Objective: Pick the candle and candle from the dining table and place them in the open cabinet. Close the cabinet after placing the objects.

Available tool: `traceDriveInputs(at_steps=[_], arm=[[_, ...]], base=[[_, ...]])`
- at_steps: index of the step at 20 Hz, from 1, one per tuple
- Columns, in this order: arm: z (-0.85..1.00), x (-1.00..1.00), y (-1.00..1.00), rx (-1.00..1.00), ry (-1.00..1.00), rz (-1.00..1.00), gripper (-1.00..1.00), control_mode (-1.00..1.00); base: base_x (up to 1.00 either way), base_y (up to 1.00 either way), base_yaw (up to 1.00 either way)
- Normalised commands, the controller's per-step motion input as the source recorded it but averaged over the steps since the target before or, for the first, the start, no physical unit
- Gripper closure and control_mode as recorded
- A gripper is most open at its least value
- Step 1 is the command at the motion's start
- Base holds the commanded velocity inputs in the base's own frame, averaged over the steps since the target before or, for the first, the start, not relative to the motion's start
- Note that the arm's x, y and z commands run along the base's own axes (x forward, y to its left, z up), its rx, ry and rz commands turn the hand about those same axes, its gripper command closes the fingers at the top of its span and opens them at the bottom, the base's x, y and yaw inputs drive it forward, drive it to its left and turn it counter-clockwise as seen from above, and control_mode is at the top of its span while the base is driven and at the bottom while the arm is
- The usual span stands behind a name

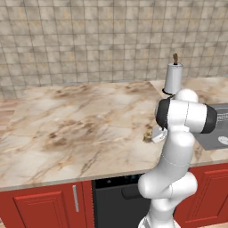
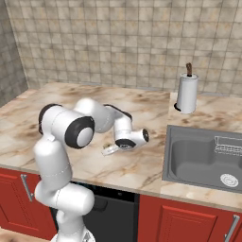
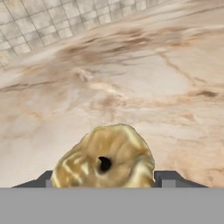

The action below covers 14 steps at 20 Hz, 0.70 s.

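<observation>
Marbled stone spreads wide below a tiled wall, and the squat gold candle (image 3: 105,158) is held up off the table near its front edge, left of the sink (image 2: 189,156). Jaws stand on either side of it, closed on it and carrying it.
</observation>
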Motion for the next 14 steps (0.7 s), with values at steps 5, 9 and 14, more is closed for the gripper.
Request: traceDriveInputs(at_steps=[5,9,14], arm=[[0.26,-0.3,-0.12,0.0,-0.08,0.0,1.0,-1.0],[0.39,-0.35,-0.05,0.0,-0.05,0.0,1.0,-1.0],[0.46,-0.33,-0.02,0.0,0.05,0.0,1.0,-1.0]], base=[[0.0,0.0,0.0],[0.0,0.0,0.0],[0.0,0.0,0.0]])
